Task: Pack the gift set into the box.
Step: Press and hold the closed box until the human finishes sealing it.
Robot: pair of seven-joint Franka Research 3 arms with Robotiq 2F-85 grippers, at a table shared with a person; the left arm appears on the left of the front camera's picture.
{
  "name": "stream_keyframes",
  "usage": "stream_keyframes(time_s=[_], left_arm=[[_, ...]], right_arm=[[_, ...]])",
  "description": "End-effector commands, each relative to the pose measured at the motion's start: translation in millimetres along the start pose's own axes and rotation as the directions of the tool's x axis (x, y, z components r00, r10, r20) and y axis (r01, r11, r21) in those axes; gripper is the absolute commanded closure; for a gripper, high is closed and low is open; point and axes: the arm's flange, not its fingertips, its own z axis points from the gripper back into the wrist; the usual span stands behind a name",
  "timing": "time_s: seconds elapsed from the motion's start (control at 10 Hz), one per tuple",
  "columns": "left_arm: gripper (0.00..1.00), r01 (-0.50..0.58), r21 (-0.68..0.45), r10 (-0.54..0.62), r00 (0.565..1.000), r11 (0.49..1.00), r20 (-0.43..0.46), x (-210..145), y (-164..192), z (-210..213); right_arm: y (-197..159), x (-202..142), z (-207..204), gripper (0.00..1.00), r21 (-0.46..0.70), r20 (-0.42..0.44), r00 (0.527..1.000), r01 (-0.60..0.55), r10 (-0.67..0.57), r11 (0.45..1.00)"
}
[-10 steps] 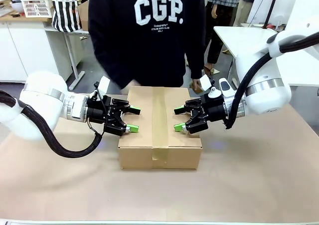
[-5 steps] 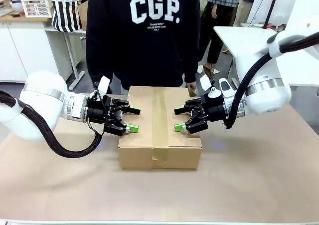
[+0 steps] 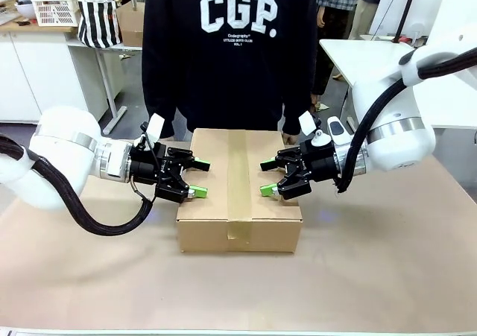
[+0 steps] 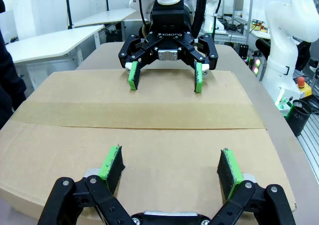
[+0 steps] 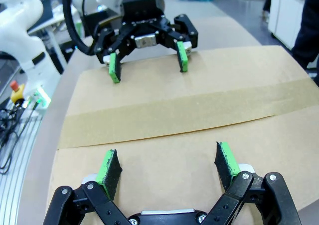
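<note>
Brown corrugated cardboard forms the box (image 3: 239, 189), which sits at the centre of the front view on the table (image 3: 387, 276), its top flaps folded shut and a strip of tape (image 3: 238, 179) running along the centre seam and over the near wall. No gift set items are visible outside it.

The left gripper (image 3: 196, 178) hovers at the left side of the box top with jaws spread wide and nothing between them. The right gripper (image 3: 267, 177) mirrors it at the right side, also spread wide and empty. In the left wrist view the green pads (image 4: 112, 163) hang just above the cardboard, and the opposing gripper (image 4: 165, 78) faces them across the seam.

Probable faults from this state:
- If either gripper descends further, the fingertips may dent the flaps, since corrugated board yields under point load.
- If one arm pushes sideways without the other, the box may slide or rotate on the smooth table covering.
- If both grippers advance toward the middle of the frame, they may collide over the tape.
- The person (image 3: 227, 53) stands at the far edge, directly behind the box, with a hand (image 3: 289, 138) low beside its far right corner; a forward arm motion could reach that hand.

The table covering is plain tan, flat and matte. In the upper left of the front view stand a white counter (image 3: 30, 68), a white basket (image 3: 56, 8) and a striped bag (image 3: 99, 21). A white table (image 3: 358, 56) occupies the upper right.
</note>
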Motion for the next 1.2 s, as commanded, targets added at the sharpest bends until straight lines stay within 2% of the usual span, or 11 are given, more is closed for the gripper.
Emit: stream_keyframes(time_s=[0.0, 0.1, 0.3, 0.5, 0.6, 0.7, 0.8, 0.9, 1.0, 1.1], left_arm=[[0.0, 0.0, 0.0, 0.0, 1.0, 1.0, 0.0, 0, 0, 0], [0.0, -0.023, -0.013, 0.023, 0.999, 1.0, 0.035, 14, -2, 0], [0.0, -0.08, 0.0, 0.08, 0.996, 0.997, 0.027, 68, -21, 16], [0.0, -0.049, 0.012, 0.048, 0.998, 0.999, 0.038, 119, -52, 42], [0.0, -0.079, -0.011, 0.08, 0.994, 0.997, 0.071, 136, -66, 54], [0.0, -0.135, -0.017, 0.136, 0.987, 0.991, 0.09, 147, -77, 66], [0.0, -0.295, -0.116, 0.309, 0.94, 0.949, 0.142, 152, -90, 83], [0.0, -0.465, -0.038, 0.467, 0.88, 0.884, 0.089, 146, -105, 104], [0.0, -0.564, 0.0, 0.561, 0.821, 0.826, 0.104, 140, -123, 130], [0.0, -0.618, 0.067, 0.605, 0.783, 0.783, 0.145, 130, -140, 152]], right_arm=[[0, 0, 0, 0.0, 0.0, 0.0, 1.0, 0.0, 0.0, 1.0], [9, 10, 10, 0.0, 0.003, 0.048, 0.998, 0.037, -0.038, 0.999], [44, 56, 45, 0.0, -0.07, -0.051, 0.994, 0.094, -0.098, 0.993], [86, 86, 86, 0.0, -0.125, -0.107, 0.991, 0.063, -0.076, 0.99], [102, 92, 103, 0.0, -0.132, -0.082, 0.993, 0.071, -0.083, 0.989], [114, 92, 119, 0.0, -0.12, -0.039, 0.989, 0.14, -0.146, 0.983], [124, 85, 139, 0.0, -0.18, -0.002, 0.945, 0.322, -0.327, 0.93], [135, 74, 165, 0.0, -0.157, 0.069, 0.902, 0.431, -0.425, 0.889], [144, 59, 198, 0.0, -0.041, 0.183, 0.883, 0.446, -0.432, 0.894], [141, 35, 223, 0.0, 0.089, 0.25, 0.845, 0.466, -0.473, 0.88]])
